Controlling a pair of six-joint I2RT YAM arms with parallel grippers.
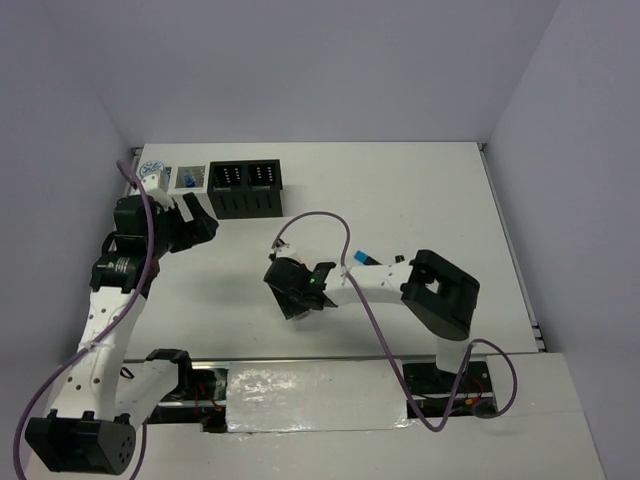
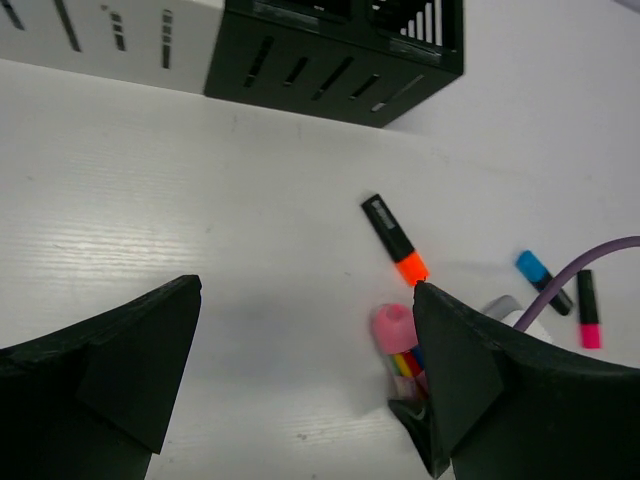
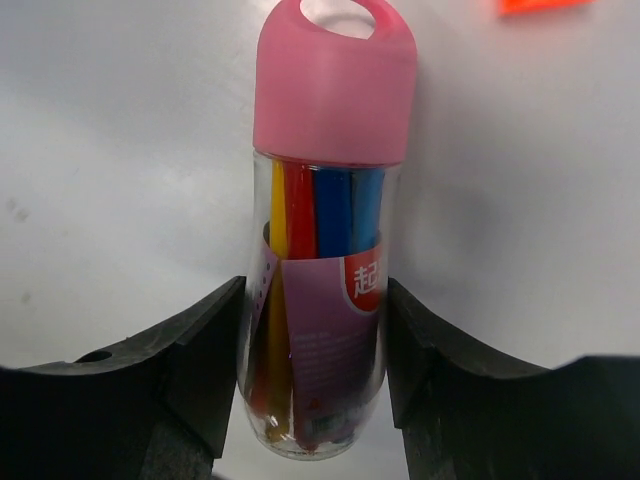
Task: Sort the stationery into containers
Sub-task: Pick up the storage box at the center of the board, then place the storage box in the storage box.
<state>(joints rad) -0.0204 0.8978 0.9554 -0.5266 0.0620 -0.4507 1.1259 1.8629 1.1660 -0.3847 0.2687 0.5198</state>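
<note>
- Right gripper (image 3: 313,300) is clenched on the tube (image 3: 320,230). In the right wrist view both black fingers (image 3: 200,370) press the clear body from left and right, low in the frame.
- The tube lies flat on the white table (image 3: 120,150) with its pink cap pointing to the top of the frame. Yellow, red and blue pens are packed inside, and a purple label wraps the lower half.
- In the overhead view that gripper sits near centre frame, just below the middle, with its arm reaching in from the right.
- Left gripper (image 2: 305,370) is released: jaws spread wide, nothing between them, bare table underneath. Overhead it hangs at the left of the frame, just below the row of boxes.
- Through the left wrist camera, the orange highlighter (image 2: 393,240) lies right of centre. Its orange end is just beside the tube's pink cap.
- Further right in that view are the blue highlighter (image 2: 545,282) and the pink highlighter (image 2: 588,308). They are near each other but apart, close to the right edge.
- A purple cable (image 2: 580,265) arcs across that same corner.
- The containers stand in one row at the upper left of the overhead view, white boxes (image 1: 178,170) on the left and black boxes (image 1: 228,203) on the right.
- The left arm covers part of the leftmost white box.
- Something blue shows inside each white box, too small to tell what.
</note>
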